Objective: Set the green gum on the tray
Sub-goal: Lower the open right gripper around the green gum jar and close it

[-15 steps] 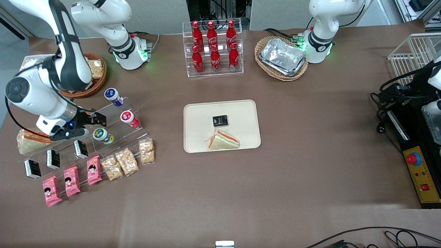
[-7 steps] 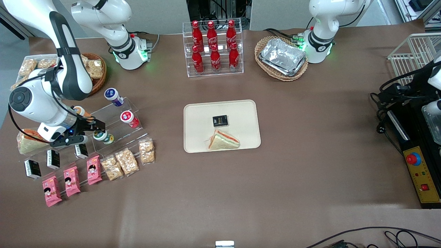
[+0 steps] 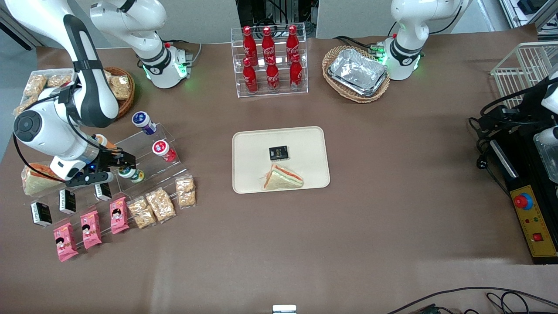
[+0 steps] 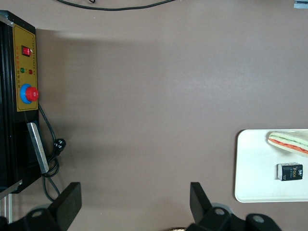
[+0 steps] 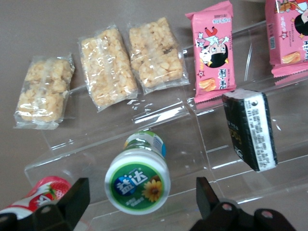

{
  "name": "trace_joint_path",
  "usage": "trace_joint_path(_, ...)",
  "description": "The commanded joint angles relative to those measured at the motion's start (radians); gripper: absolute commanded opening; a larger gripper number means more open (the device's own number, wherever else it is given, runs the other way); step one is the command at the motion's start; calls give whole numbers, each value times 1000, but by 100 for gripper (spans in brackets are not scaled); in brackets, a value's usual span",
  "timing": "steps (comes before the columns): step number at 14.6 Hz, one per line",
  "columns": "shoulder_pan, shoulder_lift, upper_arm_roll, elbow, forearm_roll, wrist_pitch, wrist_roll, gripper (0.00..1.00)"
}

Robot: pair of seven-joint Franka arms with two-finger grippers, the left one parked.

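The green gum (image 3: 131, 173) is a small white bottle with a green-and-white lid, lying on its side on the middle step of a clear acrylic stand (image 3: 148, 163). My right gripper (image 3: 117, 169) hovers at its lid end. In the right wrist view the green gum (image 5: 138, 180) faces the camera, and the gripper (image 5: 142, 195) is open, one black finger on each side of the lid and apart from it. The cream tray (image 3: 305, 139) lies mid-table, toward the parked arm from the stand, and holds a small black box (image 3: 278, 152) and a sandwich (image 3: 282, 178). The tray (image 4: 250, 163) also shows in the left wrist view.
On the same stand lie a red-lidded bottle (image 3: 163, 149), a blue-lidded one (image 3: 143, 121) and an orange-lidded one (image 3: 102, 140). Black boxes (image 5: 250, 129), pink snack packs (image 5: 215, 50) and cereal bars (image 5: 106, 65) sit close around the gum. A cola bottle rack (image 3: 270, 59) and a basket of foil trays (image 3: 356, 73) stand farther from the camera.
The gripper has dropped and closed in on the green gum, so the lid now sits between its open fingers. The gum has not moved.
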Motion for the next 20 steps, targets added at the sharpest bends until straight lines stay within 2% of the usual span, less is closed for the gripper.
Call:
trace_joint_path(1, 16, 8, 1, -9, 20, 26, -4, 98)
trace_joint_path(7, 16, 22, 1, -57, 20, 106, -38, 94)
trace_joint_path(11, 16, 28, -1, -57, 18, 106, -41, 75)
trace_joint_path(13, 14, 42, 1, -55, 18, 106, -43, 70)
trace_joint_path(15, 14, 45, 1, -49, 17, 106, -43, 53)
trace_joint_path(20, 5, 4, -2, 0, 18, 31, -70, 29)
